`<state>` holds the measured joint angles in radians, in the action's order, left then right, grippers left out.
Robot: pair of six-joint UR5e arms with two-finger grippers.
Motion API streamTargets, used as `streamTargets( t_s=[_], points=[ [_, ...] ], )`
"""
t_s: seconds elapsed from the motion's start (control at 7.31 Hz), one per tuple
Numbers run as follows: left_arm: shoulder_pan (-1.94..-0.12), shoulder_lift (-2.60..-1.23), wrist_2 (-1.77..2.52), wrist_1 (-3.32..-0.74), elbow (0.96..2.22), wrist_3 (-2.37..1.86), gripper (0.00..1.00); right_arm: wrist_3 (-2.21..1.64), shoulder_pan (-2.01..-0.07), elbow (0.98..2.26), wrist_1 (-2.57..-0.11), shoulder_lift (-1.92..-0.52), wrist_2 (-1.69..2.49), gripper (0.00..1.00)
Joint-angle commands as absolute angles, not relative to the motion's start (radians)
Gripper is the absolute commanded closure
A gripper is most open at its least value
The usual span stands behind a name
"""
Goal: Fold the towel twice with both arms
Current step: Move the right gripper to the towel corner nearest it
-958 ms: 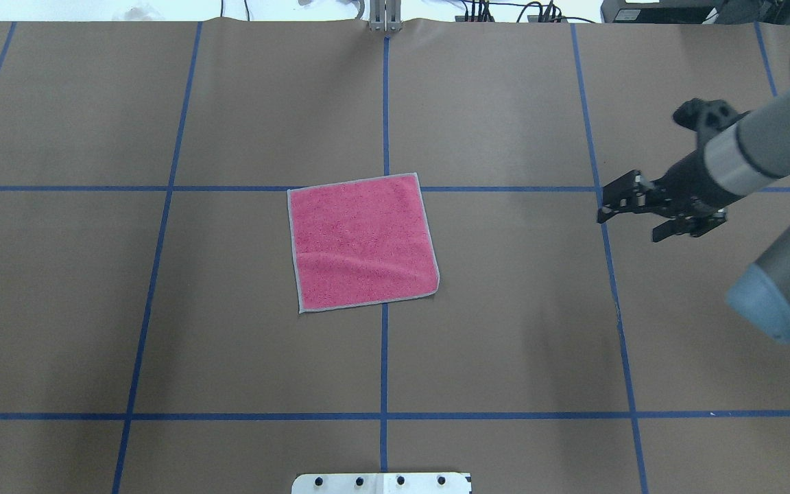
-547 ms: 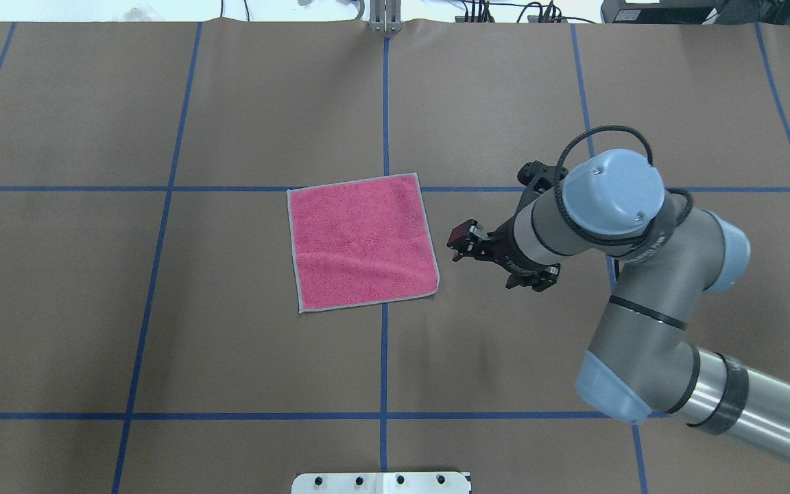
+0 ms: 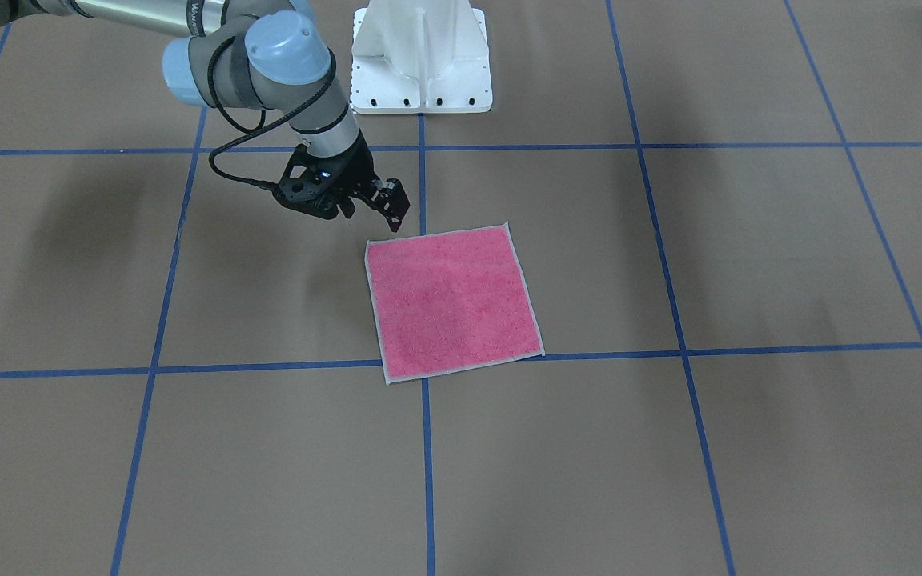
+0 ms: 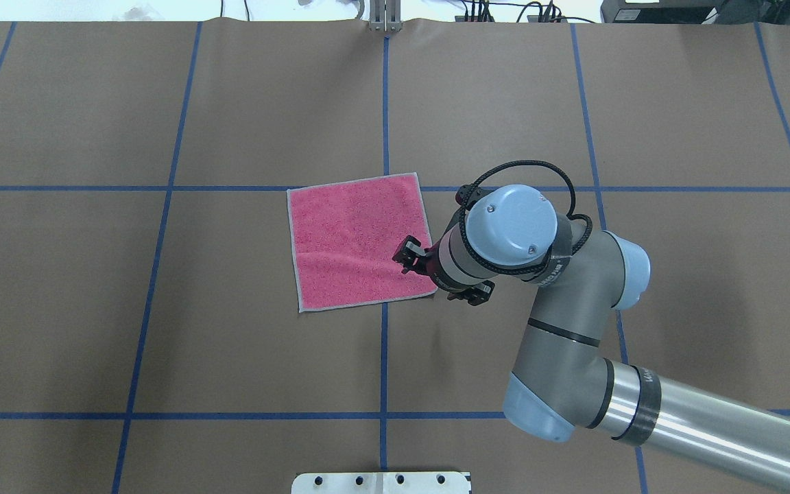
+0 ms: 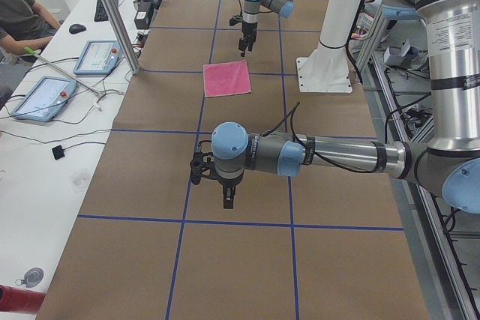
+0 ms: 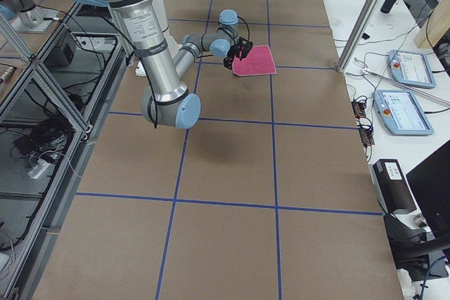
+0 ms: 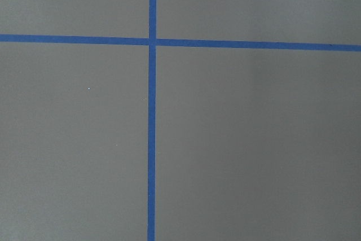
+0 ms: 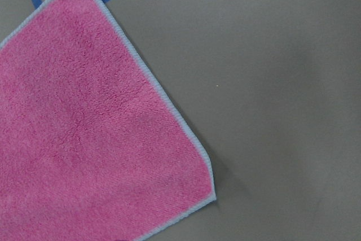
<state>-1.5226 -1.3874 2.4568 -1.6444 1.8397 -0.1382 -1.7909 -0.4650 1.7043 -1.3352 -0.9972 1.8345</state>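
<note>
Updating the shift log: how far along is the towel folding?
Done: nothing; the towel lies flat, pink face up. In hand: the open right gripper hovers by its near right corner, gripping nothing; the left gripper is far away. Left: both folds.

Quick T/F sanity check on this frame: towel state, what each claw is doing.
1. The towel lies flat, pink face up. True.
2. The towel is already folded once. False: it is a full, unfolded square.
3. The right claw is shut on a towel corner. False: it is open, holds nothing, and sits by the towel's corner nearest the robot's right.
4. The left arm is well away from the towel, over bare table. True.
</note>
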Motion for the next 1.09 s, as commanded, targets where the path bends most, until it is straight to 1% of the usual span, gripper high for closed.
streamTargets(
  t_s=[0.0,0.14,0.41,0.55,0.82,0.96],
  points=[
    [-1.446,-1.442,2.456,-1.711,1.841,-0.304,0.00,-1.821,-0.463,1.637,-1.330,-0.970,1.807,0.22],
    [-1.392,-1.445,2.447,-1.829,1.835,-0.460,0.00,-1.825,-0.463,1.634,-1.331,-0.968,1.807,0.23],
    [-1.323,-1.447,2.445,-1.942,1.832,-0.633,0.00,-1.824,-0.463,1.617,-1.333,-0.968,1.809,0.36],
    [-1.319,-1.447,2.445,-1.947,1.832,-0.643,0.00,-1.824,-0.460,1.615,-1.335,-0.969,1.809,0.40],
    [-1.319,-1.450,2.445,-1.947,1.832,-0.644,0.00,-1.822,-0.456,1.615,-1.341,-0.979,1.809,0.44],
    [-1.318,-1.450,2.445,-1.947,1.832,-0.644,0.00,-1.824,-0.454,1.615,-1.341,-0.979,1.809,0.52]
  ],
)
